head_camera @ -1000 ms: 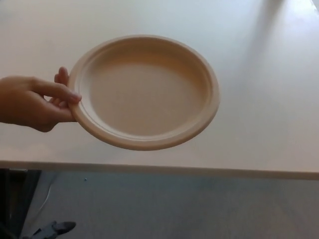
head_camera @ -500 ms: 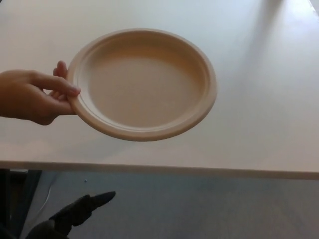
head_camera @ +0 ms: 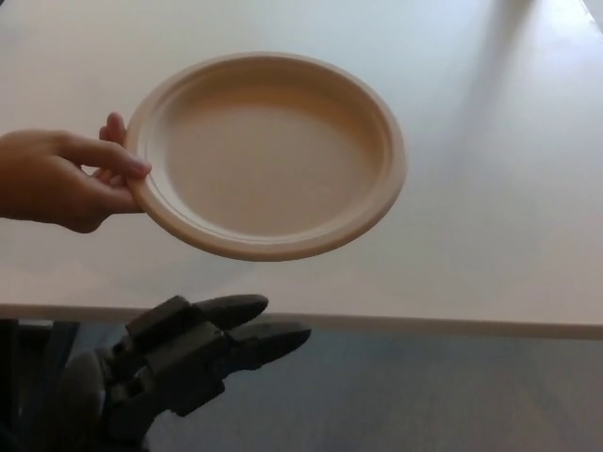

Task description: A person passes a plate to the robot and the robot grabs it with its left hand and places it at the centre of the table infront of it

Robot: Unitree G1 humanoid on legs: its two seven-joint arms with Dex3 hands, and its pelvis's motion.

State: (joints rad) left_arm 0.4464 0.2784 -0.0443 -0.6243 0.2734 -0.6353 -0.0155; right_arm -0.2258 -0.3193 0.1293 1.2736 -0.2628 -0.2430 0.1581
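The plate (head_camera: 268,155) hung in the air above the table (head_camera: 490,207), pinched at its left rim by a person's hand (head_camera: 57,179). It lay just beyond and above the fingertips of the left hand (head_camera: 179,363), whose fingers (head_camera: 268,341) were spread, holding nothing, pointing at the plate's near rim, not yet touching it. The right hand was out of sight

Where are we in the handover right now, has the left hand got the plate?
Not yet. Done: the person's hand holds the plate out above the table, pinching its left rim. In hand: the robot's left hand is below the plate's near rim, fingers apart, not touching it. Left: grasp the plate, take it over, then set it at the table's centre.
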